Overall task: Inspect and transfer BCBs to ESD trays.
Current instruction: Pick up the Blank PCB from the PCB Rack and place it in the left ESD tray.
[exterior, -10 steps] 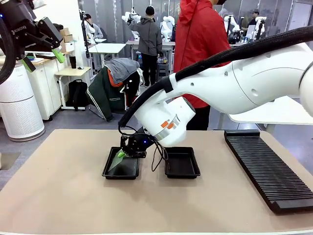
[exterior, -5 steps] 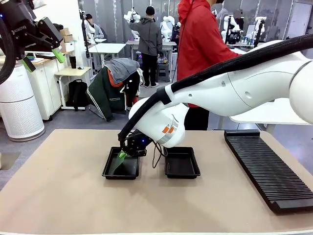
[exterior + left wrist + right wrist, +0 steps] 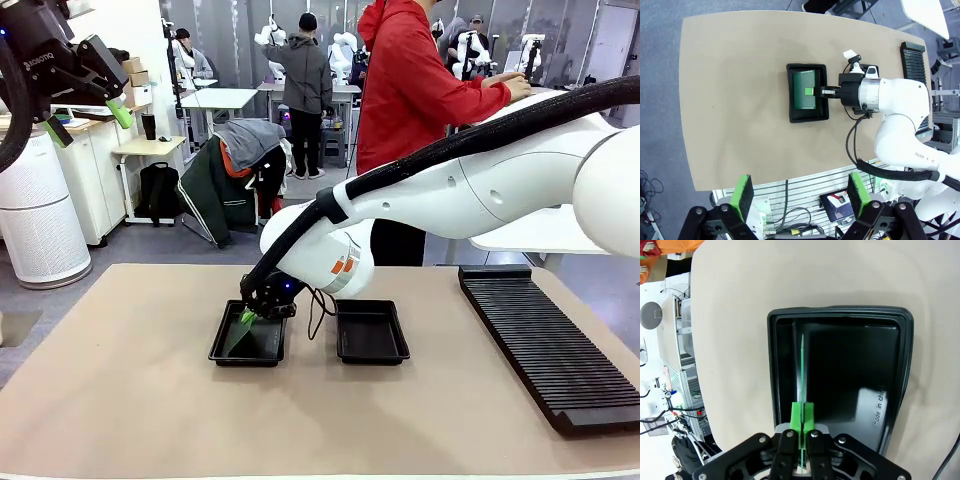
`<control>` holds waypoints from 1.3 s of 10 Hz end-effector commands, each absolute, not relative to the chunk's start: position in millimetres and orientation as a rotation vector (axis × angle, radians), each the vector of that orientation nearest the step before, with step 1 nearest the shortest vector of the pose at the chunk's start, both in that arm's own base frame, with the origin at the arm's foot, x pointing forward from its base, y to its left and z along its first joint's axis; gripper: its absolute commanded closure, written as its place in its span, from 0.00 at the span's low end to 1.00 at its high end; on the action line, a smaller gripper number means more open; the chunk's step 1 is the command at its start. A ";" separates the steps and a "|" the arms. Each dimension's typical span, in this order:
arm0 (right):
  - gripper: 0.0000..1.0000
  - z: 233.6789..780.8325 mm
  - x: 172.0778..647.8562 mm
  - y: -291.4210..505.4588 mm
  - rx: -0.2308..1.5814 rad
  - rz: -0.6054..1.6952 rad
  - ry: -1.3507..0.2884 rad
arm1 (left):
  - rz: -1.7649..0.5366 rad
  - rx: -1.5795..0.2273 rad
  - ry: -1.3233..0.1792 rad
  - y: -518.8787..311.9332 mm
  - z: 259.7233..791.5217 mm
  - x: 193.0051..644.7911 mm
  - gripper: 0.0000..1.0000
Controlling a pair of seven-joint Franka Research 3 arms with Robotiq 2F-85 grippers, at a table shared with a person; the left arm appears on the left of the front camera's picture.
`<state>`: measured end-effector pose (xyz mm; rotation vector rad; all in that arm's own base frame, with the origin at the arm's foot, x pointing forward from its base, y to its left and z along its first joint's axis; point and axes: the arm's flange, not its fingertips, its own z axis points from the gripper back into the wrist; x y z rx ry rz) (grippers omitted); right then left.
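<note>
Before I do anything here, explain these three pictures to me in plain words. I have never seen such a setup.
These are two white robot arms at a tan table. The front picture looks across the table; the other two come from cameras on each arm's wrist. The left arm hangs high, jaws open, so its camera looks down on everything. On the table lie a left tray and a right tray, both black, plus a long ribbed black rack. The right arm reaches to the left tray, its jaws shut on a thin pale-green board, held tilted within the tray's rim. A person in a red jacket stands beyond.
</note>
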<state>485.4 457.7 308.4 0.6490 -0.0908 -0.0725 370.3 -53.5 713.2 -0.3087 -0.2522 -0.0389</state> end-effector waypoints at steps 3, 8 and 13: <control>0.98 306.8 486.2 458.8 0.646 -0.077 -0.075 | -0.038 -0.313 -0.252 -53.4 712.4 370.2 0.00; 0.98 306.8 486.2 458.8 0.646 -0.077 -0.075 | -0.038 -0.313 -0.252 -53.4 712.4 370.2 0.00; 0.61 316.2 484.3 461.3 0.580 -0.097 -0.069 | -0.038 -0.313 -0.252 -53.4 712.4 370.2 0.00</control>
